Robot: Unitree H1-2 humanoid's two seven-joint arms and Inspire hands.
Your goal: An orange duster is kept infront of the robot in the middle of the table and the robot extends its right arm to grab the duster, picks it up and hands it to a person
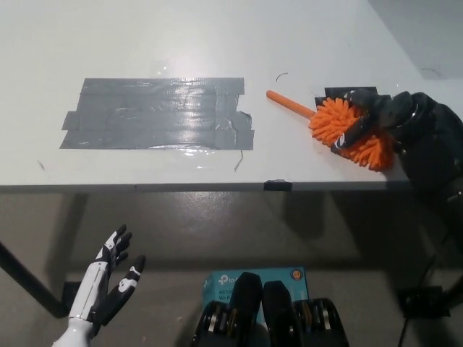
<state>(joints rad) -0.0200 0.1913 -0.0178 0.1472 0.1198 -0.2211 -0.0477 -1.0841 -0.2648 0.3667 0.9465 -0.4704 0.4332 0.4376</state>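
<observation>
Down at the lower left, below the table edge, the white left hand (101, 285) rests with its fingers spread and nothing in it; its forearm is cut off by the picture's bottom edge. On the white table (217, 36), near its front edge at the right, lies the orange duster with a fluffy, bristly head and a thin straight orange handle (340, 124). The handle points up and to the left, its tip lying bare on the tabletop. The black right hand (376, 119) is curled over the head, fingers wrapped across the bristles, hiding its right part; whether the head is lifted off the surface is hard to make out. Left of the duster, well apart, a wide patch of grey tape strips (159, 112) is stuck flat.
</observation>
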